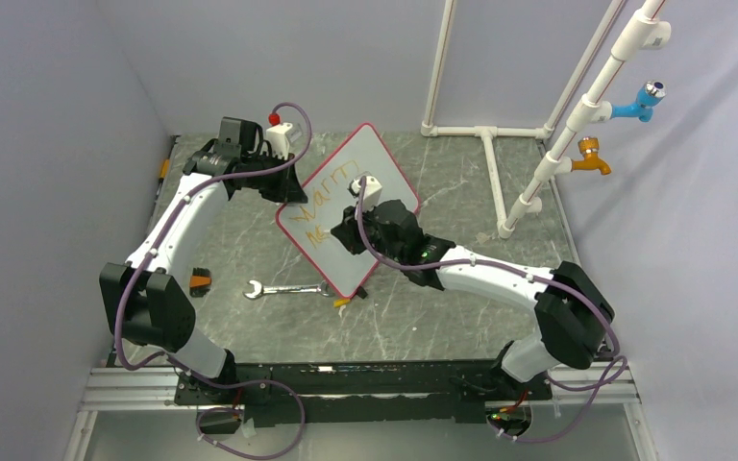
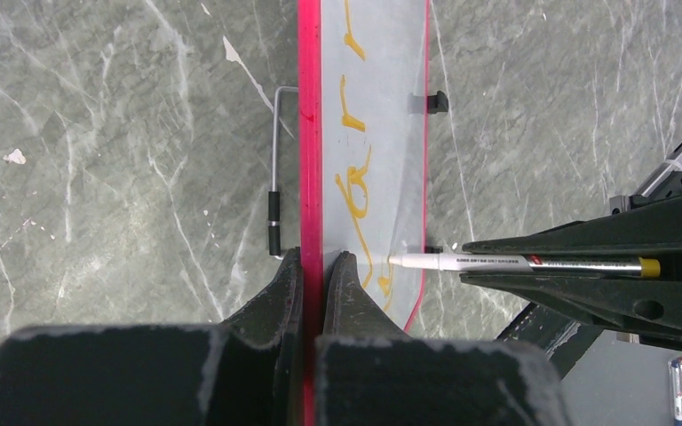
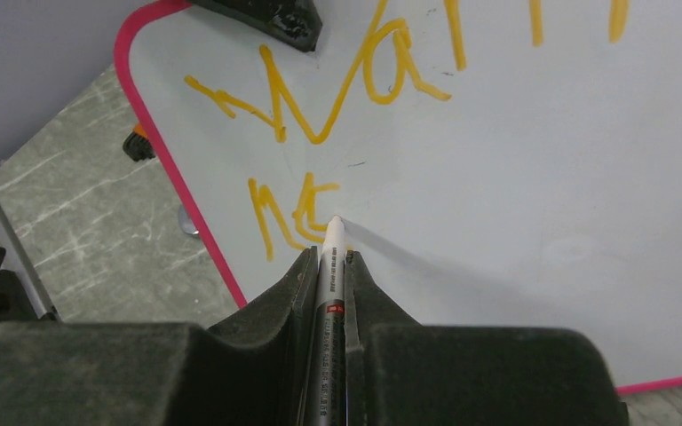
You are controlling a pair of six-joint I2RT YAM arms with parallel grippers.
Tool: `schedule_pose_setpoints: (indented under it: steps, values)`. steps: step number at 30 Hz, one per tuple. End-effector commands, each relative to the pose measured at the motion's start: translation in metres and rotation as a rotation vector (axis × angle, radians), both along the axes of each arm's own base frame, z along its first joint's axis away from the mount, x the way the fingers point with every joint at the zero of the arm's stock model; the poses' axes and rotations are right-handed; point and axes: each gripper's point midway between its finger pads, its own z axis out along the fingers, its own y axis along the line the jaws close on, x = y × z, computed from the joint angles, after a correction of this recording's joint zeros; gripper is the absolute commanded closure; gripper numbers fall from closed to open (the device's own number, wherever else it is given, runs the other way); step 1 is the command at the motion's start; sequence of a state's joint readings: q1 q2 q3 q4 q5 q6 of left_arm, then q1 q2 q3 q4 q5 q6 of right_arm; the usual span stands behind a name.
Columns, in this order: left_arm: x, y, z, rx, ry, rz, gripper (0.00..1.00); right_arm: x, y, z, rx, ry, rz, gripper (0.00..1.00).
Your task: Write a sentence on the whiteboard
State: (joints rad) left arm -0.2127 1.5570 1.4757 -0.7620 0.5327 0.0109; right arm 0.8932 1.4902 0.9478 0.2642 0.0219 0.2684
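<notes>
Where the whiteboard [image 1: 377,154] stands: toward the far middle of the table [image 1: 461,317], raised on one rim edge and leaning back. I think it rests on the wire stand [image 2: 274,177] behind it, though the views do not settle how much weight that takes.
Left gripper [image 2: 313,262]: my fingers are pinched tight on the board's red-pink rim, one on the written face and one on the back, steadying it.
Right gripper [image 3: 329,257]: closed around the marker [image 2: 515,263], with the barrel lying along my fingers and the tip poking out ahead.
Tip and face: the marker's tip touches the board just past the last orange letter [image 3: 306,209] of the second line.
Marker axis: roughly square to the board face, as my left wrist view shows it.
Direction that matters: bare white lies beyond the tip, away from the rim edge nearest those letters. The writing runs that way, so I judge the next stroke slides across the face in that direction with the tip kept on.
Nearer arm: my right, with its tip on the face; my left only holds.
Progress: one line and the start of a second are written; the sentence is unfinished, I judge.
</notes>
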Motion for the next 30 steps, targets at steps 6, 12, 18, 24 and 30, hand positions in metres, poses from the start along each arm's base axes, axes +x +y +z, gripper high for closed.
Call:
schedule_pose_setpoints:
  steps: [6, 12, 18, 24, 30]
  values:
    - [0.016, 0.042, -0.03, 0.263, -0.045, 0.057, 1.0, 0.021, 0.008, 0.034, 0.02, -0.073, -0.041, 1.0]
    - [0.016, 0.042, -0.03, 0.261, -0.048, 0.057, 1.0, 0.019, 0.013, 0.037, 0.034, -0.068, -0.021, 1.0]
    - [0.015, 0.042, -0.03, 0.263, -0.047, 0.055, 1.0, 0.015, 0.009, 0.024, 0.021, -0.046, -0.022, 1.0]
    - [0.015, 0.042, -0.029, 0.259, -0.048, 0.056, 1.0, 0.005, -0.003, -0.002, -0.012, -0.006, -0.031, 1.0]
    - [0.015, 0.041, -0.029, 0.259, -0.048, 0.054, 1.0, 0.003, -0.013, -0.009, -0.032, 0.002, -0.054, 1.0]
